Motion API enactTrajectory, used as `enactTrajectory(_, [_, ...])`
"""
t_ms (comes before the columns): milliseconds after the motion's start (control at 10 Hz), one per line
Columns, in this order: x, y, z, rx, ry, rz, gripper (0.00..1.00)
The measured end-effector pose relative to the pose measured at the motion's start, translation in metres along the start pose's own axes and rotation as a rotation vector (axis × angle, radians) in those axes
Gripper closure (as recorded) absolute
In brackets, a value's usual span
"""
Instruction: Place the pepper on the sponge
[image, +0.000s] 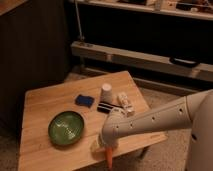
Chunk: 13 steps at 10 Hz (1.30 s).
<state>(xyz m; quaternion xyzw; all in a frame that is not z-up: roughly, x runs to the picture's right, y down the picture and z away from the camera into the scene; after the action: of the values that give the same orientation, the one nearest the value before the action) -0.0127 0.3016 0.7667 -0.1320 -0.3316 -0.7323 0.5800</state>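
Well, claw (106, 145) sits over pepper (109, 156) — grip cannot be told — bowl (66, 128) beside, sponge (84, 101) beyond.

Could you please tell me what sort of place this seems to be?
Probably a lab or storeroom: a small wooden table stands before dark metal shelving on a speckled floor. The tool is at the table's front edge, by the pepper.

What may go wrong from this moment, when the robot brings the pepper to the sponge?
1. The pepper sits at the front edge of the table, under the gripper; a poor grasp may push it off.
2. The sponge is small and the pepper is long, so it may roll off.
3. The upturned cup and the striped object stand close to the sponge; the arm may knock them.
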Motion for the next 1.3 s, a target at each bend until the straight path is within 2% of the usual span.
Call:
enactTrajectory(200, [0.000, 0.001, 0.000, 0.000, 0.000, 0.003, 0.60])
enactTrajectory(300, [-0.001, 0.003, -0.002, -0.001, 0.001, 0.007, 0.64])
enactTrajectory(1000, [0.007, -0.004, -0.008, -0.003, -0.006, -0.005, 0.65])
enactTrajectory(1300, [0.032, 0.001, -0.025, 0.024, 0.004, -0.001, 0.65])
